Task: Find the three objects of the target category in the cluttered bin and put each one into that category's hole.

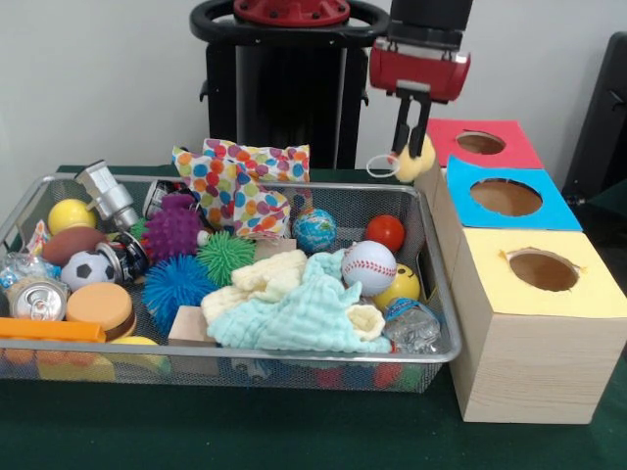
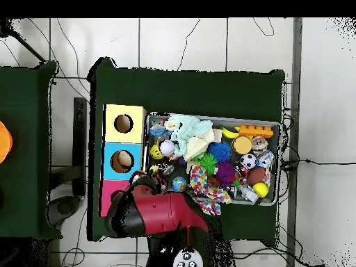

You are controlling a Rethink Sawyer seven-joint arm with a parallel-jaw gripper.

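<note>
My gripper [image 1: 409,147] hangs over the far right corner of the wire mesh bin [image 1: 294,354], just left of the red-surround hole [image 1: 480,143]. It is shut on a small yellow-orange plush toy [image 1: 421,157] with a white loop, held above the bin rim. In the overhead view the red arm [image 2: 156,212] covers the gripper and most of the red box [image 2: 106,196]; the bin's rim [image 2: 279,163] shows at the right. No other plush animal shows among the clutter.
The blue-surround hole [image 1: 506,197] and the yellow-surround hole [image 1: 543,269] sit nearer the camera. The bin holds a baseball [image 1: 369,266], a globe ball [image 1: 314,230], a red ball [image 1: 385,232], spiky balls [image 1: 173,230], pale cloths [image 1: 294,308], a dotted pouch [image 1: 240,181] and a can [image 1: 37,299].
</note>
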